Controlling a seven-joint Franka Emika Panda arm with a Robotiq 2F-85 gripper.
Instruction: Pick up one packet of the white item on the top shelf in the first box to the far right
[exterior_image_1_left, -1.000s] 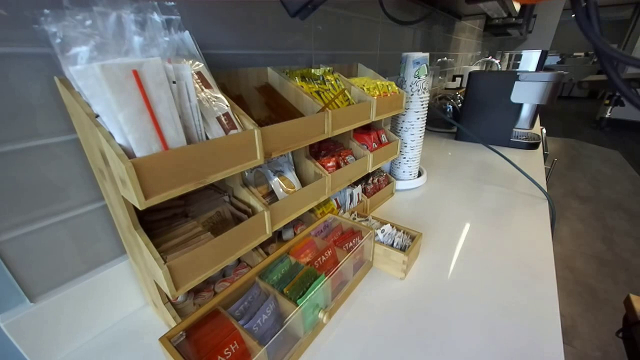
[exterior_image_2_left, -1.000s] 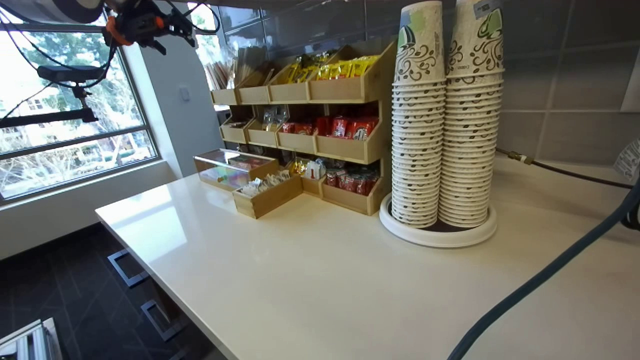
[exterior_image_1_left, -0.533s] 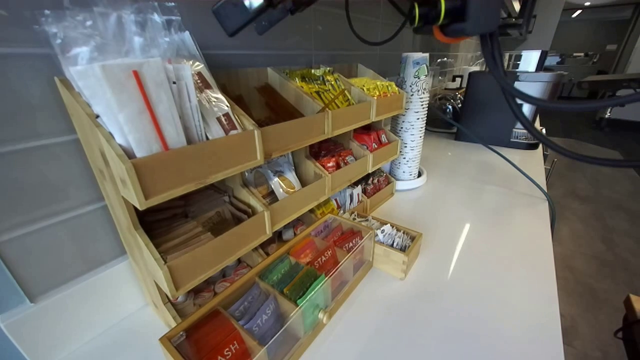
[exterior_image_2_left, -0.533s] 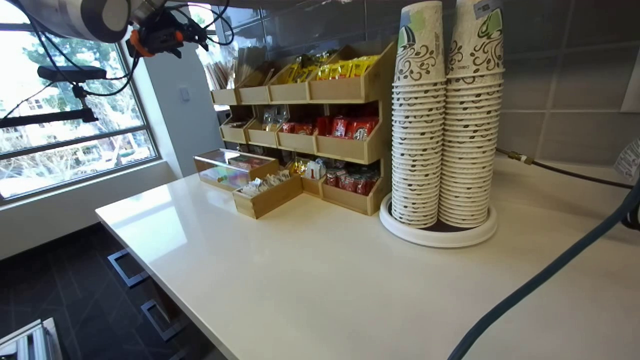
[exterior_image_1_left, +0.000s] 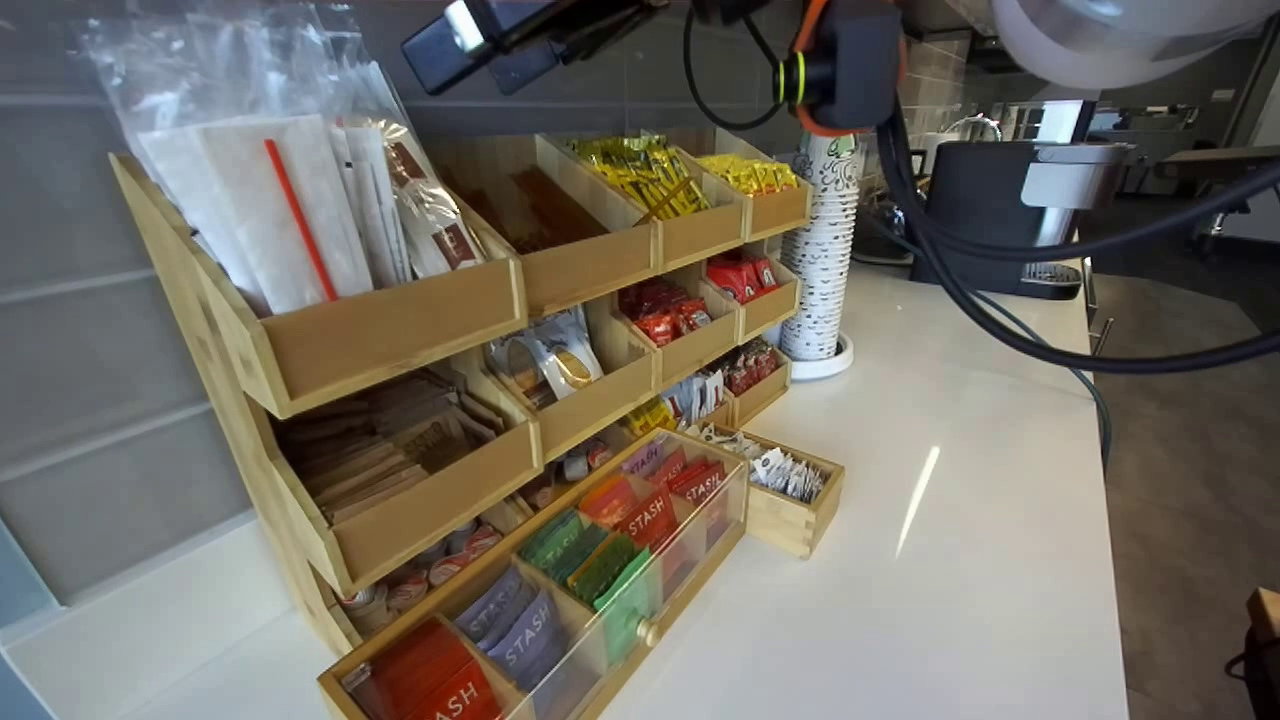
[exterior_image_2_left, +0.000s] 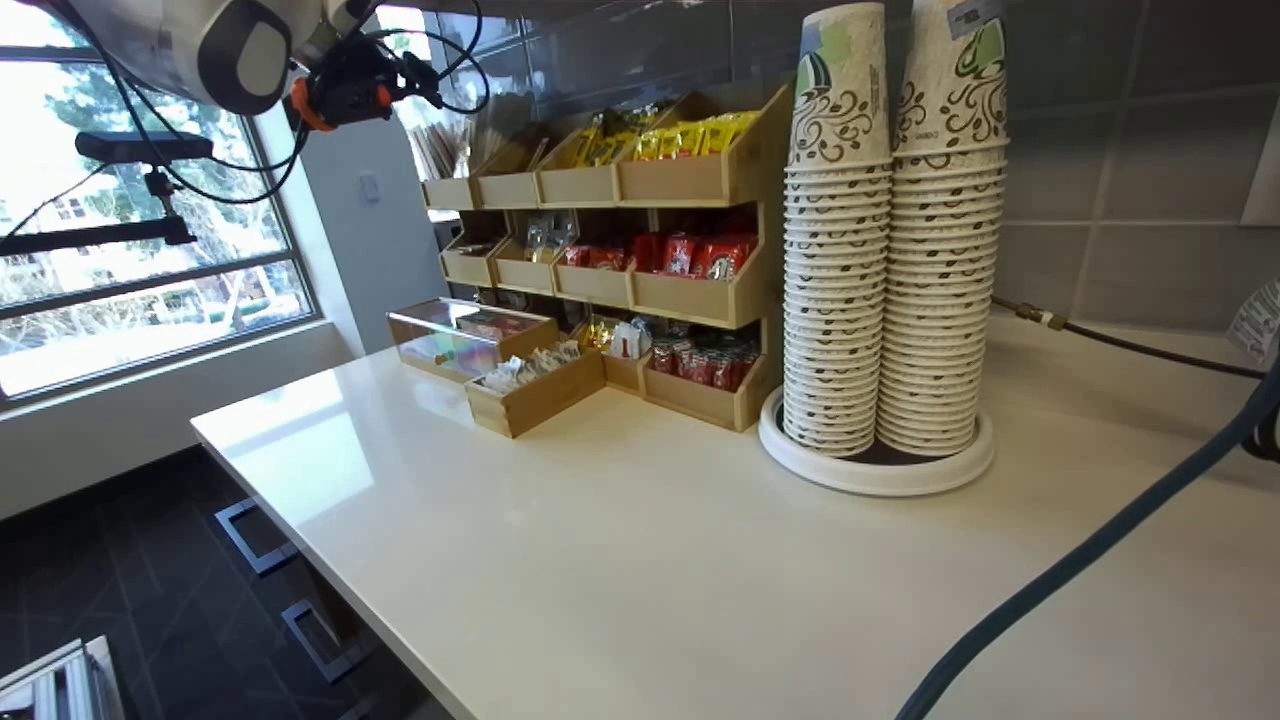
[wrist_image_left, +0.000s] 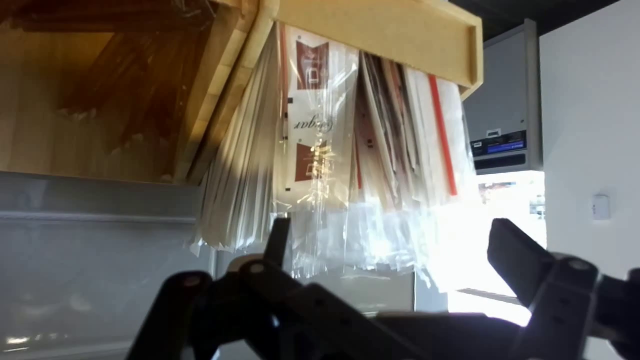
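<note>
Hovers with the gripper (wrist_image_left: 390, 224) in midair near the box (exterior_image_1_left: 395, 335) at the end of the top shelf (exterior_image_1_left: 590, 268), with both fingers (wrist_image_left: 517, 260) well apart. Can see the packet (wrist_image_left: 312, 115), white with red-brown patches, leaning inside that box among other white packets (exterior_image_1_left: 240, 210); farther along, yellow packets (exterior_image_1_left: 640, 175); beside the rack (exterior_image_1_left: 600, 403), stacked paper cups (exterior_image_2_left: 838, 280) on a white tray (exterior_image_2_left: 880, 484) on the worktop (exterior_image_2_left: 560, 560).

black gripper (wrist_image_left: 392, 237), arm (exterior_image_2_left: 165, 48) seemingly white

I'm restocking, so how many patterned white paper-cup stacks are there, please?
2, in an exterior view: left stack and right stack, sharing a round white tray; more may hide behind.
</note>
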